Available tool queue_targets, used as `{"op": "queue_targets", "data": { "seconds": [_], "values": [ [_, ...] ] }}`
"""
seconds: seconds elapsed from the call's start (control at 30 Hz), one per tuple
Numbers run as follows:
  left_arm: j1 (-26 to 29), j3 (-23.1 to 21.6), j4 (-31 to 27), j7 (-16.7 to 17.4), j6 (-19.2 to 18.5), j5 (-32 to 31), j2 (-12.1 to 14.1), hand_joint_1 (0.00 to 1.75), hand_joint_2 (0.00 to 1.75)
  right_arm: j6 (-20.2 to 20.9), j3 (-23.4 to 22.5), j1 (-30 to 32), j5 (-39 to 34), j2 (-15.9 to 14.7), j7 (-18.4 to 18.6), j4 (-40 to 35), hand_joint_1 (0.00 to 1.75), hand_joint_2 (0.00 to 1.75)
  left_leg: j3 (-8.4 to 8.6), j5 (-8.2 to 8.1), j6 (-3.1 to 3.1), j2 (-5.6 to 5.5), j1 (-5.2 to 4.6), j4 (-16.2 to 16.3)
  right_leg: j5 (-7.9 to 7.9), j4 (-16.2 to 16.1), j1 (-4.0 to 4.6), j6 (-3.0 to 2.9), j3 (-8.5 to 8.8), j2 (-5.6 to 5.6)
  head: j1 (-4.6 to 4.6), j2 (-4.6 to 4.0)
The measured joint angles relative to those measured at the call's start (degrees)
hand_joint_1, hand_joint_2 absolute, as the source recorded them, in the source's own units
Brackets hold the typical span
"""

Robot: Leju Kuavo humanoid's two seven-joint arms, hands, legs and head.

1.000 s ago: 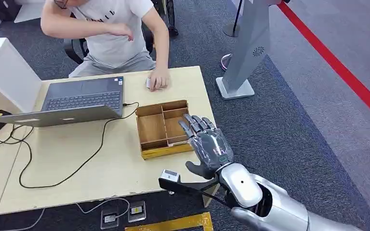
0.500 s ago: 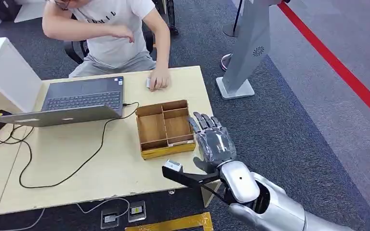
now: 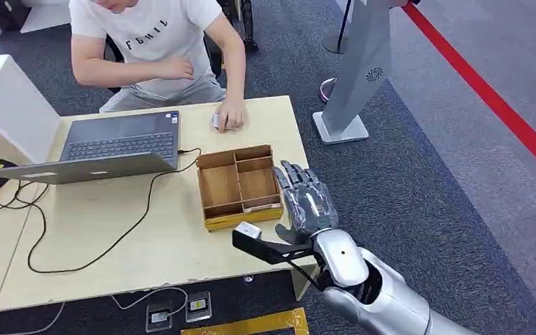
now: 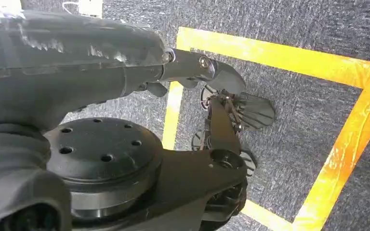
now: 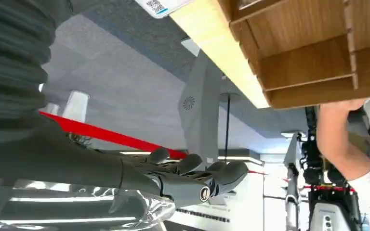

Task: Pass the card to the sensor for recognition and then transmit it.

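- Three views make up this moment. From the head view, the robot's right hand (image 3: 307,204) hovers palm down at the right edge of a light wooden table (image 3: 112,241), fingers stretched out and slightly apart, holding nothing. It sits just beside a wooden divided tray (image 3: 216,188), whose larger compartments look bare. What looks like a card lies in the tray's front compartment, not in the hand. A person (image 3: 160,49) sits behind the table with one hand on a mouse (image 3: 218,120), next to an open laptop (image 3: 112,143).
- From the left wrist view, the left hand (image 4: 192,72) hangs over dark carpet marked with yellow tape (image 4: 270,50). Its fingers are open.
- From the right wrist view, the right hand's fingers show extended and bare, near the tray's wooden wall.
- Judged from this, no card is in hand, so both the sensor pass and the handover appear left to do.
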Motion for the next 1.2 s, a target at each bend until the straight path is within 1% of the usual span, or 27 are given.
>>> {"op": "queue_targets", "data": {
  "seconds": [0.2,0.33,0.6,0.7,0.9,0.97,1.2],
  "values": [
    [-0.01,-0.02,0.0,0.0,-0.04,-0.31,0.0,0.0,0.0,-0.11,-0.02,-0.25,-1.79,1.62,-1.22,2.82,0.0,1.75,0.0,0.0,0.0,0.0,0.0,0.0,0.0,0.0,0.0,0.0,0.0,0.0,-0.02,0.0],
    [-0.03,-0.13,0.0,0.0,-0.02,-0.33,0.0,0.0,0.0,-0.18,0.02,-0.35,-2.25,2.53,-1.42,4.39,0.0,1.75,0.0,0.0,0.0,0.0,0.0,0.0,0.0,0.0,0.0,0.0,0.0,0.0,-0.02,0.0],
    [-0.06,-0.37,0.0,0.0,-0.02,-0.37,-0.02,0.0,0.0,-0.59,0.17,-1.33,-3.93,4.85,-3.69,8.59,0.0,1.75,0.0,0.0,0.0,0.0,0.0,0.0,0.0,0.01,0.0,0.0,0.0,0.01,-0.02,0.0],
    [-0.05,-0.39,0.0,0.0,-0.02,-0.39,-0.02,0.0,0.0,-0.63,0.2,-1.63,-4.26,5.53,-3.87,10.16,0.0,1.75,0.0,0.0,0.0,-0.01,0.0,0.0,0.0,0.01,0.0,0.0,0.0,0.0,-0.02,0.0],
    [-0.06,-0.39,0.0,0.0,-0.04,-0.37,-0.02,0.0,0.0,-0.63,0.2,-1.68,-4.33,5.68,-3.87,10.47,0.0,1.75,0.0,0.0,0.0,0.0,0.0,0.0,0.0,0.01,0.0,0.0,0.0,0.0,-0.02,0.0],
    [-0.06,-0.42,-0.02,0.0,-0.04,-0.37,-0.02,0.0,0.0,-0.74,0.22,-2.17,-4.59,6.47,-4.11,12.55,0.0,1.75,0.0,0.0,0.0,0.0,0.0,0.0,0.0,0.01,0.0,0.0,0.0,0.0,-0.02,0.0],
    [-0.07,-0.44,-0.02,0.0,-0.04,-0.37,-0.02,0.0,0.0,-1.03,0.31,-2.65,-4.59,7.65,-4.39,14.88,0.0,1.75,0.0,0.0,0.0,0.0,0.01,0.0,0.0,0.01,0.01,0.0,0.0,0.0,-0.02,0.0]
  ]
}}
